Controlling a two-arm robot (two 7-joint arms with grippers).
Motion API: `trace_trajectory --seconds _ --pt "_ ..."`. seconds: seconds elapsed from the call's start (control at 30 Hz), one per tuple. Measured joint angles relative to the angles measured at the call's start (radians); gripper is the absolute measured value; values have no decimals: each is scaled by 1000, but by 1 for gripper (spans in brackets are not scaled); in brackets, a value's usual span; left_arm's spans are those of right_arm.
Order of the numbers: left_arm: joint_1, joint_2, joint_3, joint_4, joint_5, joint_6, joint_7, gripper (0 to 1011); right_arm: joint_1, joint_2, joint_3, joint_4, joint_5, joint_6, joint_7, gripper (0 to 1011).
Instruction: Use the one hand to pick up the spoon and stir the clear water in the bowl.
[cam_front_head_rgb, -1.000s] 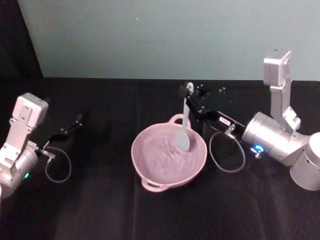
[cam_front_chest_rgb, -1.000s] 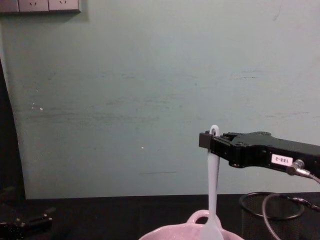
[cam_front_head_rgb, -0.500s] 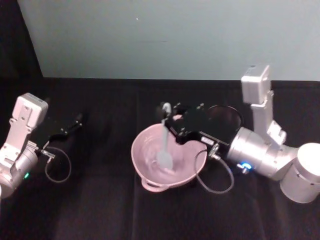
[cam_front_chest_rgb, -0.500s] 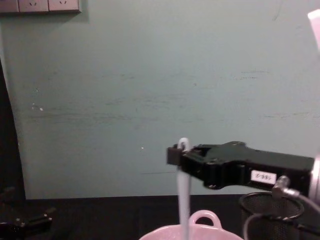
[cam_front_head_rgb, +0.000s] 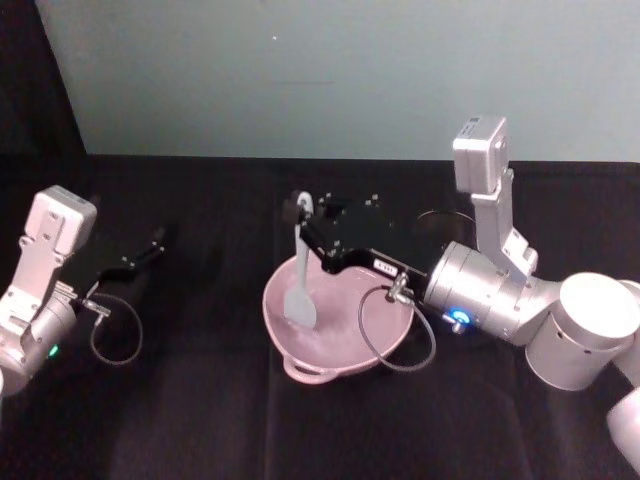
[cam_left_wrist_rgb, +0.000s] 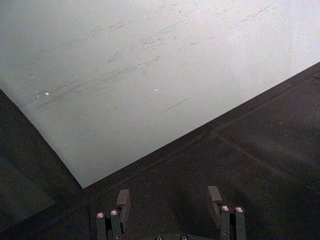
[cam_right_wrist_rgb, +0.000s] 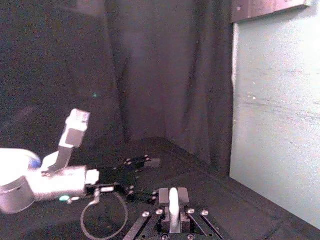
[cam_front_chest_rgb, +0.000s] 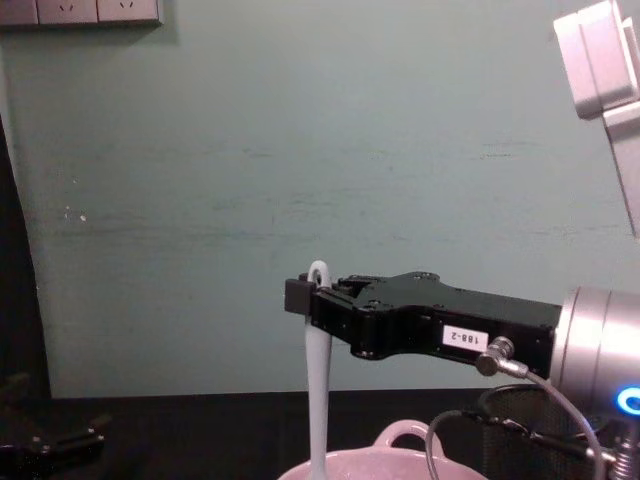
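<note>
Right pincer (cam_front_head_rgb: 301, 212) holds the white spoon (cam_front_head_rgb: 299, 268) upright, scoop in pink bowl (cam_front_head_rgb: 330, 352).

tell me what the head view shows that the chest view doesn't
Head view: looking down into the bowl, it shows the scoop of the spoon inside, near the bowl's left side, and the black table all around. Chest view: side on, it shows the white label on the right gripper, the spoon hanging nearly upright, and wall sockets at top left. Both: the right gripper shut on the handle's top end above the bowl, and the left gripper parked at the far left.
</note>
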Motion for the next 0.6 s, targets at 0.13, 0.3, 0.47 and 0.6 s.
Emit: trace_trajectory --seconds 0.13,0.3,0.47,0.6 --pt "0 0 0 0 0 0 0 1011 19 -23 12 54 19 -6 -1 109" --pt "0 0 0 0 0 0 0 1011 33 -33 36 101 22 2 -42 108" --pt "0 0 0 0 0 0 0 1011 25 -19 69 98 15 2 -80 108" --pt "0 0 0 0 0 0 0 1011 8 5 94 70 6 8 -97 108"
